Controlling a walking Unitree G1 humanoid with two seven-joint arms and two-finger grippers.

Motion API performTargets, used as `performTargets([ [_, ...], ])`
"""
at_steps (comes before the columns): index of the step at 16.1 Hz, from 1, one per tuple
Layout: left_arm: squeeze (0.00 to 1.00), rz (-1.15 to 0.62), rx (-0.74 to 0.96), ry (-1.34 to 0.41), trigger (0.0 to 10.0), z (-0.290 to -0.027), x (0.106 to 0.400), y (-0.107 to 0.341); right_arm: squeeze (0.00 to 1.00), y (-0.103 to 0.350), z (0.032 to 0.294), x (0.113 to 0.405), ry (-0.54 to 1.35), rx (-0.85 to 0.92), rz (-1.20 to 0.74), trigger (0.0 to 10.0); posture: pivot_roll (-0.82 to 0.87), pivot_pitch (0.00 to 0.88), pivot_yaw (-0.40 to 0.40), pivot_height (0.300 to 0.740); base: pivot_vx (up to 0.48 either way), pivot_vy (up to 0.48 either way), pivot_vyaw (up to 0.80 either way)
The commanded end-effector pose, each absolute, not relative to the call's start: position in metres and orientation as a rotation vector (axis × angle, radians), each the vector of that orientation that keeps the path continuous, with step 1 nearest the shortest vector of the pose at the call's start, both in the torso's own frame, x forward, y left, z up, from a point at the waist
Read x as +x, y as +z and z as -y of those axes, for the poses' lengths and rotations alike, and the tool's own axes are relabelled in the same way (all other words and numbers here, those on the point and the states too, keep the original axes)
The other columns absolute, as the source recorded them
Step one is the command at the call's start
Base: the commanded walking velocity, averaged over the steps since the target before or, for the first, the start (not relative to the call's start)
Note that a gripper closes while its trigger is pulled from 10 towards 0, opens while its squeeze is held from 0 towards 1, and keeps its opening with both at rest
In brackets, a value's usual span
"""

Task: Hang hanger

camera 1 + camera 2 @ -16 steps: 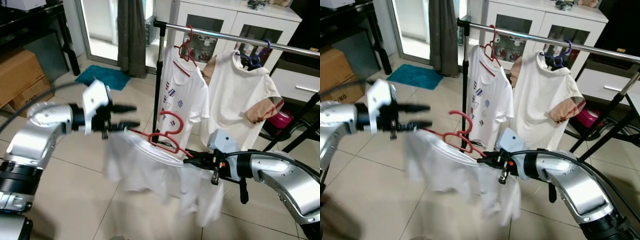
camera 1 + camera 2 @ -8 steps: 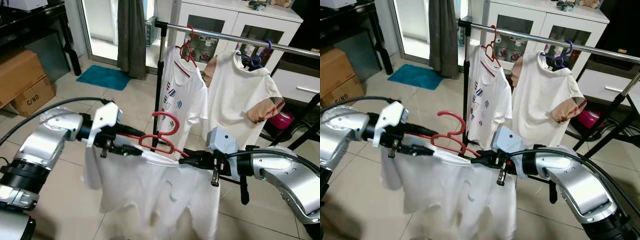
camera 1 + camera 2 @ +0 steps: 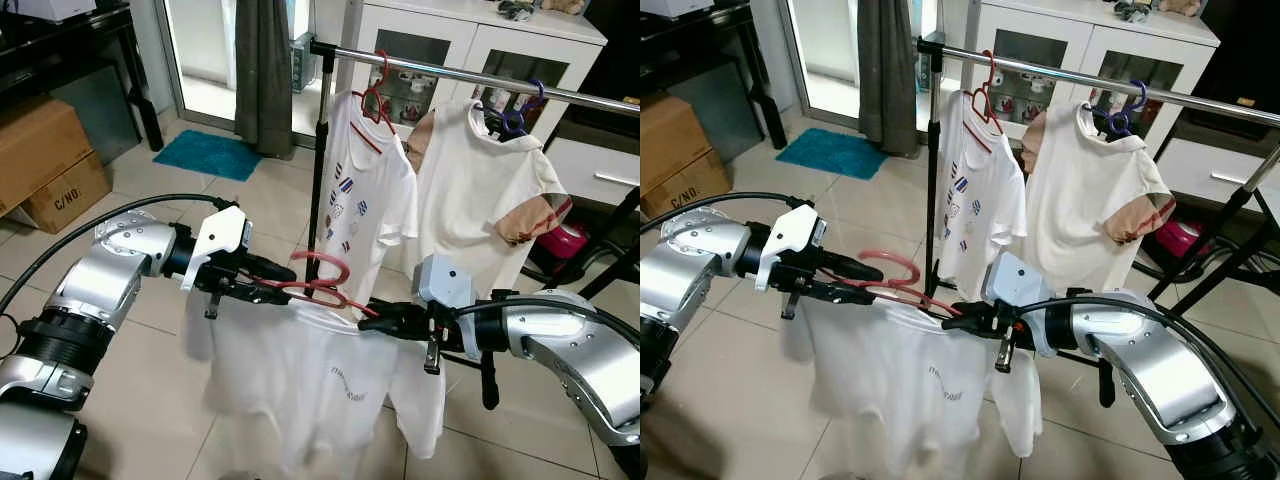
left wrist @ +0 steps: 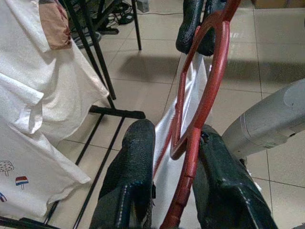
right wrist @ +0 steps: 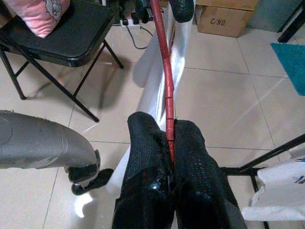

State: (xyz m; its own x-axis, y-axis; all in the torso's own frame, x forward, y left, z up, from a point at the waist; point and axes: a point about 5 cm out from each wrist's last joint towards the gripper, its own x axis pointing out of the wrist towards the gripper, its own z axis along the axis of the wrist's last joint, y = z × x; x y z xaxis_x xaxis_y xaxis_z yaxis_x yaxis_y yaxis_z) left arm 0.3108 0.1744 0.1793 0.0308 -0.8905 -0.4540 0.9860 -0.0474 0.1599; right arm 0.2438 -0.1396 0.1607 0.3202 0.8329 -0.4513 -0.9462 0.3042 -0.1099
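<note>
Red hanger (image 3: pixel 318 291) with a white T-shirt (image 3: pixel 320 385) draped on it hangs in the air between the two grippers, in front of the clothes rail (image 3: pixel 470 76) and lower than its bar. The right gripper (image 3: pixel 372 319) pinches one end of the hanger, its black fingers (image 5: pixel 190 162) pressed together on the thin red bar with no gap between them. The left gripper (image 3: pixel 270 282) has the other end: in the left wrist view its two fingers (image 4: pixel 136 167) stand narrowly apart with the red bar and the base of the hook between them, the bar against the inner face of one finger. The hook points roughly sideways, toward the rail's black upright post (image 3: pixel 317 170). The shirt hangs down from the hanger, faint print on its front, above the tiled floor (image 3: pixel 150 400).

On the rail a printed white T-shirt (image 3: pixel 362 190) hangs from a red hanger beside the post, and a cream T-shirt with tan sleeves (image 3: pixel 485 190) hangs from a blue hanger further along, near the white cabinet (image 3: pixel 440 30). A cardboard box (image 3: pixel 45 160) and a teal mat (image 3: pixel 205 153) lie on the floor beyond the left arm.
</note>
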Motion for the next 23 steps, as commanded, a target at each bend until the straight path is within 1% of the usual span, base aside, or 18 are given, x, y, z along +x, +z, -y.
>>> performTargets([
  [1, 0.00, -0.201, 0.520, -1.584, 0.0, -0.167, 0.311, 0.185, 0.00, 0.174, 0.136, 0.245, 1.223, -0.414, -0.282, 0.0, -0.08, 0.000, -0.043, 0.740, 0.000, 0.000, 0.00],
  [4, 0.00, -0.198, 0.510, -1.589, 0.0, -0.168, 0.309, 0.185, 0.00, 0.176, 0.135, 0.247, 1.222, -0.414, -0.264, 0.0, -0.08, 0.000, -0.048, 0.740, 0.000, 0.000, 0.00],
  [5, 0.00, -0.195, 0.508, -1.587, 0.0, -0.168, 0.310, 0.185, 0.00, 0.177, 0.134, 0.248, 1.204, -0.421, -0.249, 1.8, -0.08, 0.000, -0.050, 0.740, 0.000, 0.000, 0.00],
  [6, 0.00, -0.184, 0.510, -1.570, 0.0, -0.169, 0.312, 0.186, 0.00, 0.180, 0.132, 0.251, 1.188, -0.389, -0.228, 10.0, -0.08, 0.000, -0.051, 0.740, 0.000, 0.000, 0.00],
  [7, 0.00, -0.182, 0.513, -1.561, 0.0, -0.170, 0.313, 0.186, 0.00, 0.181, 0.131, 0.251, 1.188, -0.352, -0.227, 10.0, -0.08, 0.000, -0.052, 0.740, 0.000, 0.000, 0.00],
  [8, 0.00, -0.179, 0.514, -1.554, 0.0, -0.170, 0.313, 0.187, 1.00, 0.182, 0.130, 0.251, 1.189, -0.344, -0.223, 10.0, -0.08, 0.000, -0.052, 0.740, 0.000, 0.000, 0.00],
  [14, 0.00, -0.177, 0.528, -1.545, 0.0, -0.171, 0.314, 0.187, 1.00, 0.193, 0.108, 0.256, 1.179, -0.380, -0.114, 10.0, -0.08, 0.000, -0.056, 0.740, 0.000, 0.000, 0.00],
  [15, 0.00, -0.175, 0.531, -1.546, 0.0, -0.170, 0.314, 0.187, 0.58, 0.192, 0.106, 0.255, 1.189, -0.399, -0.113, 10.0, -0.08, 0.000, -0.057, 0.740, 0.000, 0.000, 0.00],
  [16, 0.00, -0.173, 0.532, -1.547, 0.0, -0.170, 0.314, 0.187, 0.00, 0.191, 0.104, 0.254, 1.201, -0.419, -0.118, 10.0, -0.08, 0.000, -0.057, 0.740, 0.000, 0.000, 0.00],
  [18, 0.00, -0.170, 0.538, -1.550, 0.0, -0.169, 0.314, 0.187, 0.00, 0.188, 0.100, 0.253, 1.221, -0.422, -0.136, 10.0, -0.08, 0.000, -0.058, 0.740, 0.000, 0.000, 0.00],
  [19, 0.00, -0.166, 0.540, -1.550, 0.0, -0.169, 0.314, 0.188, 0.00, 0.185, 0.097, 0.251, 1.243, -0.413, -0.154, 7.8, -0.08, 0.000, -0.061, 0.740, 0.000, 0.000, 0.00],
  [20, 0.00, -0.162, 0.543, -1.549, 0.0, -0.168, 0.315, 0.188, 0.00, 0.183, 0.096, 0.250, 1.256, -0.403, -0.173, 0.0, -0.08, 0.000, -0.061, 0.740, 0.000, 0.000, 0.00],
  [23, 0.00, -0.158, 0.545, -1.543, 0.0, -0.168, 0.315, 0.189, 0.00, 0.179, 0.094, 0.248, 1.278, -0.371, -0.203, 0.0, -0.08, 0.000, -0.062, 0.740, 0.000, 0.000, 0.00],
])
